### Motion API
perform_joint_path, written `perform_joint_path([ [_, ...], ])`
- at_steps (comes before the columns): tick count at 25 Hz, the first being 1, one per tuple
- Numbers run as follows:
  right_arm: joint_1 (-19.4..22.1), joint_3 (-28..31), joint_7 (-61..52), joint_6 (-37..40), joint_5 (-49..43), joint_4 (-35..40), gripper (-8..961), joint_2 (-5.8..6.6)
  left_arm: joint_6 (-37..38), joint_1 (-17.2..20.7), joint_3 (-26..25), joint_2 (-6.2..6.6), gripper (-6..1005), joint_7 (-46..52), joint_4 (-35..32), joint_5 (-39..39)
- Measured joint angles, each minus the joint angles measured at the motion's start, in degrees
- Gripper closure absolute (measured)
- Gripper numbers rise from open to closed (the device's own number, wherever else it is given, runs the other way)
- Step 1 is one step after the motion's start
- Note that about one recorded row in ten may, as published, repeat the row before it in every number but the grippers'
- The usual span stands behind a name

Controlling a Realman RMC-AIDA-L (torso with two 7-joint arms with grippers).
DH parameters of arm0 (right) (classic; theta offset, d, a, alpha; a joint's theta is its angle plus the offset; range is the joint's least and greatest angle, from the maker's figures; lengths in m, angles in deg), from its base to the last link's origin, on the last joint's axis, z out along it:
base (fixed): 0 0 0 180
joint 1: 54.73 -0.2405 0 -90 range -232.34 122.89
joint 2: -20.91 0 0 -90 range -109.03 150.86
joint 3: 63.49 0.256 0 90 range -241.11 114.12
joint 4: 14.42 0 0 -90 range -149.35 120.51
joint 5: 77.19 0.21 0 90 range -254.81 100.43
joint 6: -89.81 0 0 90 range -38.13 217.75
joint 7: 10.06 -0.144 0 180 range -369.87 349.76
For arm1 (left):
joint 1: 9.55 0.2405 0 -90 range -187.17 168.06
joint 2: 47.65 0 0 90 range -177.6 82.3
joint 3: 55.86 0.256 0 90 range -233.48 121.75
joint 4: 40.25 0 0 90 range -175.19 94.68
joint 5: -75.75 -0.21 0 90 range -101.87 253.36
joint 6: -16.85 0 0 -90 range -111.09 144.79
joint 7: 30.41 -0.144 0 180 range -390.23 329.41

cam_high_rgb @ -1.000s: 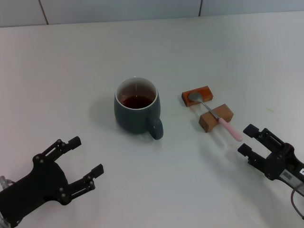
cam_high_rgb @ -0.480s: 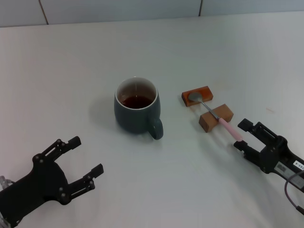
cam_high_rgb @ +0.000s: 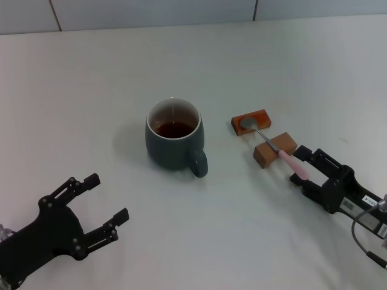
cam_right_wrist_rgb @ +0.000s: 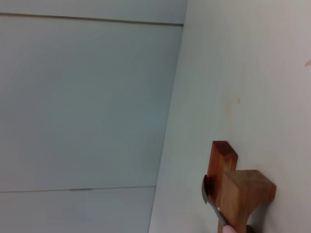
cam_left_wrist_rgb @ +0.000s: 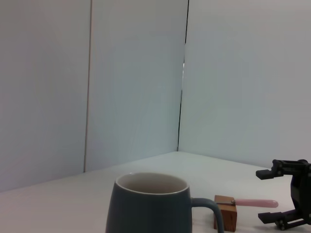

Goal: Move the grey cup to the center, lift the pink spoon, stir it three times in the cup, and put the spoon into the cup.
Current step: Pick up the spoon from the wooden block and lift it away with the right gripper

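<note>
The white worktop [cam_high_rgb: 91,90] carries everything, and a pale panelled wall [cam_left_wrist_rgb: 136,73] stands behind it; the left gripper [cam_high_rgb: 104,202] hangs low at the near left corner of the worktop, its black fingers spread wide apart and holding nothing, well apart from the cup; the right gripper [cam_high_rgb: 299,169] is low at the near right side, its two fingers parted, one on each side of the pink end of the spoon handle, and I cannot see that they touch it; the grey cup [cam_high_rgb: 174,143] stands upright near the middle of the worktop, its handle turned toward the robot and a little to the right, with dark reddish-brown liquid inside the cream wall; in the left wrist view the cup [cam_left_wrist_rgb: 151,204] fills the lower middle, and the right gripper [cam_left_wrist_rgb: 286,199] shows farther off beside the spoon's pink handle; two brown wooden blocks [cam_high_rgb: 275,149] lie to the right of the cup, the farther one flat, the nearer one standing higher; the pink spoon [cam_high_rgb: 272,147] rests across them, its silver bowl on the farther block and its neck over the nearer one, the pink handle pointing out past that block toward the right gripper.
</note>
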Motion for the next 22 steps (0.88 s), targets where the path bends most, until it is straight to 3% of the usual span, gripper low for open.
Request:
perform_joint_path([
  [22,-1.6,-0.1,-1.1,-1.5,0.0,-0.7,182,0.0,0.4,-0.1,-1.3,0.0,139,-0.5,-0.2,0.1],
])
